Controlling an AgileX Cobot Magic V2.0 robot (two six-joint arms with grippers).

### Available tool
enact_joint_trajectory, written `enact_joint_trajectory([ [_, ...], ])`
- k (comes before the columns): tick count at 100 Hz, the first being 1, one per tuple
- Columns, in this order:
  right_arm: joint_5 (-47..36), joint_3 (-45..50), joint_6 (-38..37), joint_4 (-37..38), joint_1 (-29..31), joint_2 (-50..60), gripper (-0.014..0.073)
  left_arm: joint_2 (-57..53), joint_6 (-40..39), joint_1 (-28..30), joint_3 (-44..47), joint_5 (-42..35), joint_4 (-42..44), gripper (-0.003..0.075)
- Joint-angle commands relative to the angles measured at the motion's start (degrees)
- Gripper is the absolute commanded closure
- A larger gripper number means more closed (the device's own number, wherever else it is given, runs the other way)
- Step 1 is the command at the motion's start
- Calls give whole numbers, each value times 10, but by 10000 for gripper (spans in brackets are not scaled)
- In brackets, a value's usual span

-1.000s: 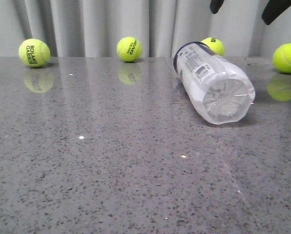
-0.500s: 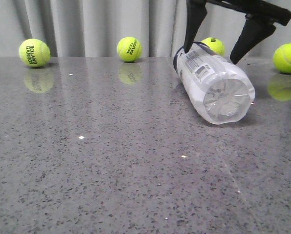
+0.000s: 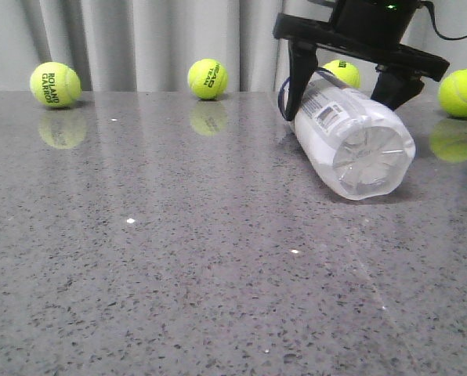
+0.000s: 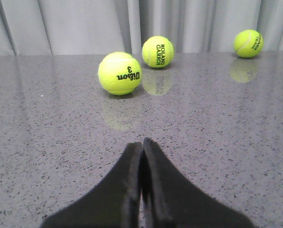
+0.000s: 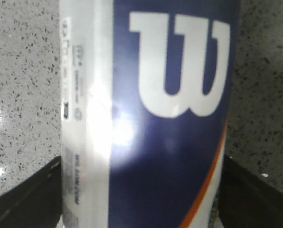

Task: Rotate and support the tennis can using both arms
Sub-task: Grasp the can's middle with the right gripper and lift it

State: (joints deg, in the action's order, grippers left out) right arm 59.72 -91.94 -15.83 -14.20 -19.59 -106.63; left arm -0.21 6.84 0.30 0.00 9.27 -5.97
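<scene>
The tennis can (image 3: 347,133) lies on its side near the table's (image 3: 179,258) far right corner, long axis running from the far edge toward the near one, clear base facing forward. The right gripper (image 3: 345,88) straddles its far, labelled half from above, fingers spread on either flank; whether they touch it I cannot tell. The left gripper (image 4: 142,147), fingers pressed together and empty, sits low toward the left edge, well apart from the can. Tennis balls (image 3: 208,78) line the far edge.
</scene>
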Motion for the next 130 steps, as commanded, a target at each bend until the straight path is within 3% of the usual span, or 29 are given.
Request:
enact_joint_trajectory([
  [1, -19, -19, 1, -8, -2, 29, -19, -20, -5, -3, 26, -44, -2, 740],
  [10, -18, -19, 1, -8, -2, 29, 8, -20, -5, -3, 26, -44, -2, 740],
  [30, -20, -19, 1, -8, -2, 29, 200, -20, -5, -3, 26, -44, -2, 740],
  [53, -22, -37, 38, -8, -4, 29, 233, -20, -5, -3, 26, -44, -2, 740],
  [95, 19, -184, 320, -8, -45, 29, 233, -20, -5, -3, 26, -44, -2, 740],
  [130, 87, -194, 694, -8, -109, 28, 233, -20, -5, -3, 26, -44, -2, 740],
])
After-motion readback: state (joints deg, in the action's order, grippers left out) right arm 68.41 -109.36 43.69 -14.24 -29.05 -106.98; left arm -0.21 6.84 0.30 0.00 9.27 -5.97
